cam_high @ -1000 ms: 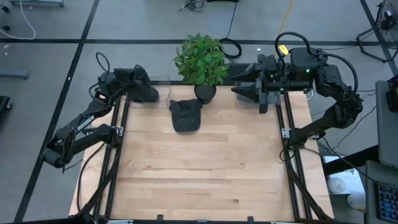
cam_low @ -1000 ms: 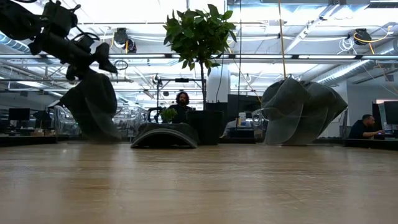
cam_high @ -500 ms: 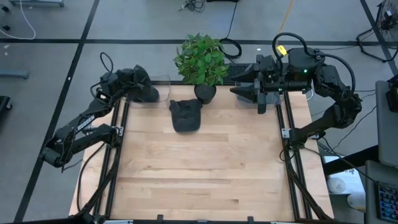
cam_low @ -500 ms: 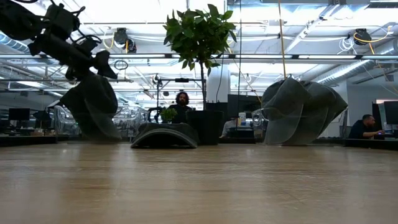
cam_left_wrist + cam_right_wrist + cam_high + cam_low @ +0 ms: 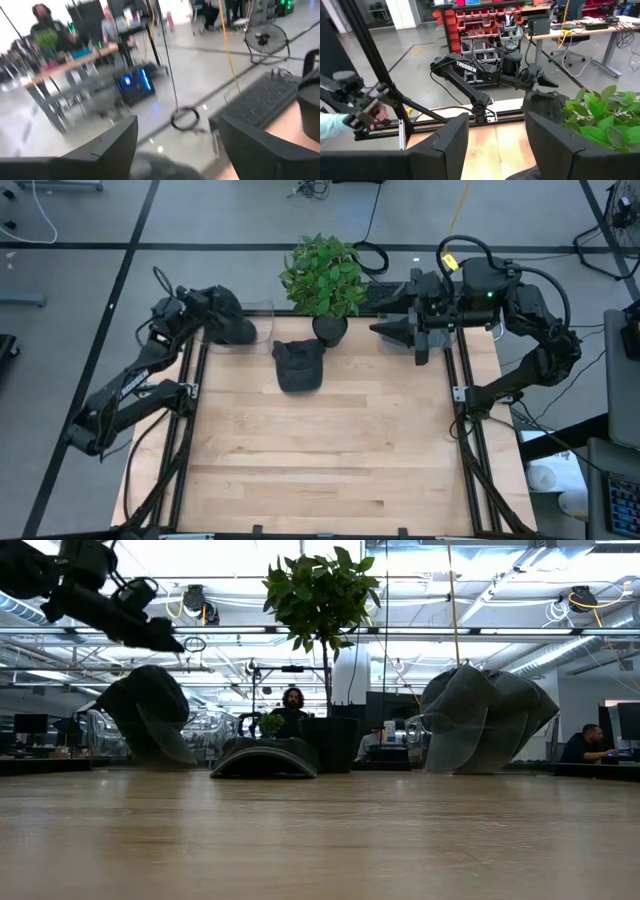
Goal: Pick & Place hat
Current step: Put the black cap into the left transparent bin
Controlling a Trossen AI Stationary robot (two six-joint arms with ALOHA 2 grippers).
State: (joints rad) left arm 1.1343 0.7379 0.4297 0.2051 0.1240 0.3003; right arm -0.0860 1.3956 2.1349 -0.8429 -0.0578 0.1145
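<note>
Resting untouched — one hat [image 5: 298,365], two claws

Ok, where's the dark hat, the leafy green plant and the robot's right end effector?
Dark fabric hat [image 5: 298,365]: high view, on the middle of its crown.
Leafy green potted plant [image 5: 323,275]: high view, on its leaves.
Right end effector [image 5: 380,328]: high view, at the tips of its dark fingers.

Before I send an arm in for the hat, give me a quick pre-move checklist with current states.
1. Hat free on the table, nothing gripping it: ok.
2. Left gripper open: ok, fingers apart in its wrist view.
3. Right gripper open: ok.
4. Potted plant stands right behind the hat; approach from the far side: not ok.
5. Near table surface free of obstacles: ok.
6. Drop spot for the hat: cannot tell.
</note>
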